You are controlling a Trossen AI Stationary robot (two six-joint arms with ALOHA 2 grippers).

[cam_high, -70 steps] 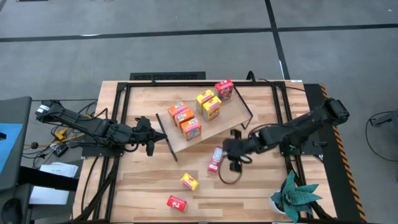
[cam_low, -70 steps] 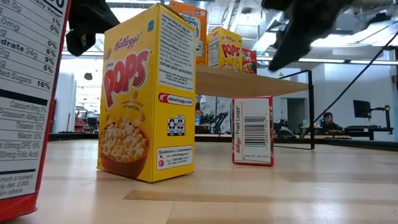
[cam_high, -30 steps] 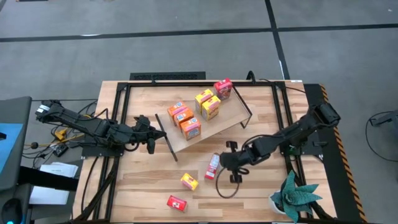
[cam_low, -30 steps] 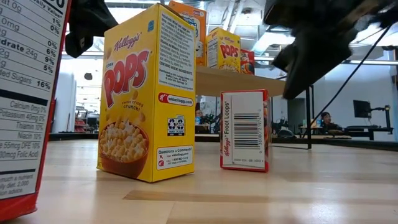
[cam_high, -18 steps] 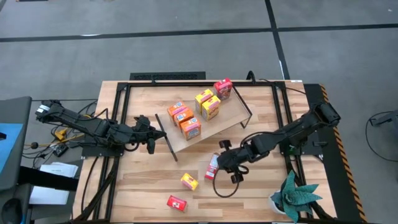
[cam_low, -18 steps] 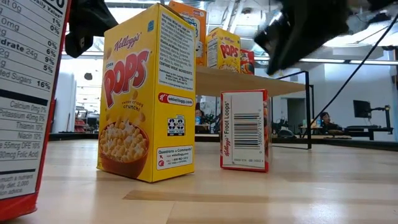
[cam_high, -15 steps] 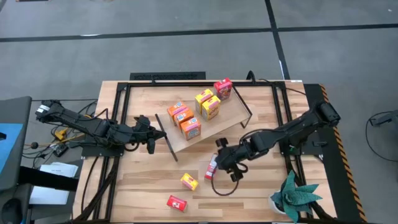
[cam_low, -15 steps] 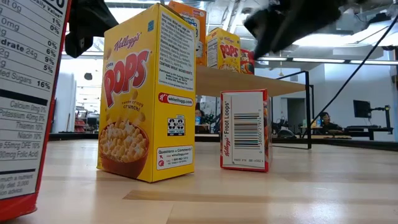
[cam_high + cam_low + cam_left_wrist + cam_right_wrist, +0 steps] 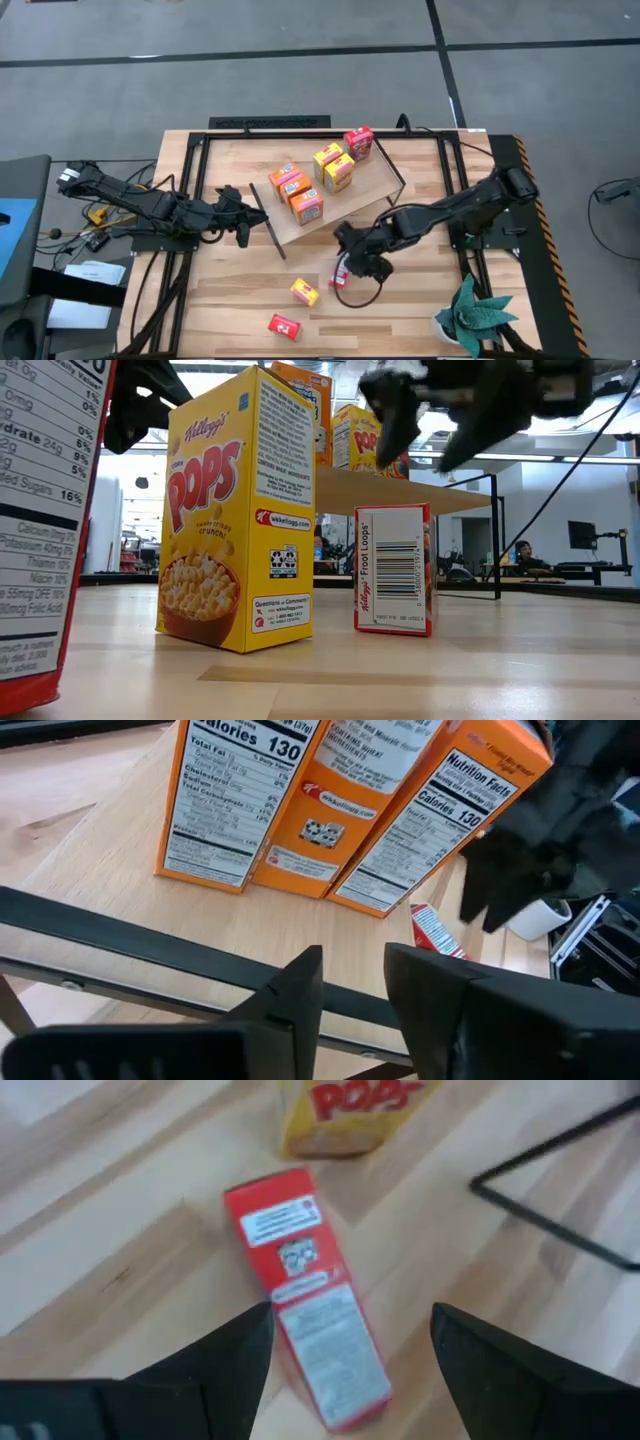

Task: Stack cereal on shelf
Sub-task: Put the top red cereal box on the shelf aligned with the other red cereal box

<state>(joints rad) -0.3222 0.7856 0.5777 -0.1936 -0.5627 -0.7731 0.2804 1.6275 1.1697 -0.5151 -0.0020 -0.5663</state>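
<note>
The red box (image 9: 342, 268) lies on its narrow side on the surface (image 9: 420, 290), just in front of the shelf (image 9: 350, 195) and near its middle; in the right wrist view this box (image 9: 305, 1290) lies between the two dark fingers (image 9: 220, 1365), which stand well apart on either side of it and do not touch it. The right gripper (image 9: 352, 262) hovers directly above the box, and in the low view the gripper (image 9: 420, 425) hangs over the box (image 9: 393, 568) with clear air between them, its fingers spread. A yellow box (image 9: 304, 292) stands on the surface nearer the front edge, to the left of the red box, and another red box (image 9: 285, 326) lies farther forward still. On the shelf, three orange boxes (image 9: 297, 193) stand in a tight row toward its left end, two yellow boxes (image 9: 335, 167) stand side by side near the middle, and one red box (image 9: 360, 143) stands at the back right corner. The left gripper (image 9: 243, 222) waits at the shelf's left end, just beside the black frame rod (image 9: 268, 226); in the left wrist view its fingers (image 9: 300, 995) are slightly apart, holding nothing, with the rod (image 9: 150, 955) crossing in front of them and the orange boxes (image 9: 330, 810) beyond. A green plant (image 9: 472, 312) sits at the surface's front right corner.
</note>
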